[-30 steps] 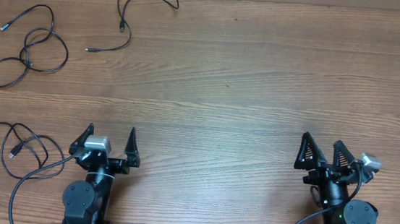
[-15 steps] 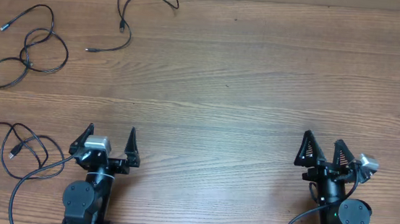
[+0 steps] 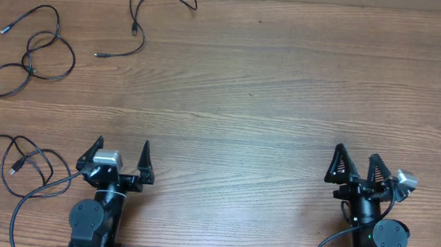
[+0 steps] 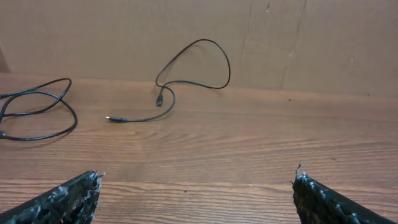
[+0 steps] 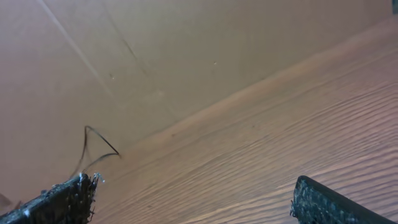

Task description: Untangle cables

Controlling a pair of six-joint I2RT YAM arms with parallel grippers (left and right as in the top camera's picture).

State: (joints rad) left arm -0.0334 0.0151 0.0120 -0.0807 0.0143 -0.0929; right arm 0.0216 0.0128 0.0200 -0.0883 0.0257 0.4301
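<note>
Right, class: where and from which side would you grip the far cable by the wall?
Likely the flat stretch of the cable just behind its near plug, from straight above: it lies flat and alone on the table.

The table (image 3: pixel 270 104) is brown wood, smooth with visible grain and a faint sheen. Ahead of the jaws, the cables (image 4: pixel 228 59) are smooth black plastic-sheathed cord. The left gripper (image 4: pixel 198 172) has black fingers (image 4: pixel 65 202) with rough, gritty faces. The cardboard wall (image 4: pixel 323 43) beyond is matt.
</note>
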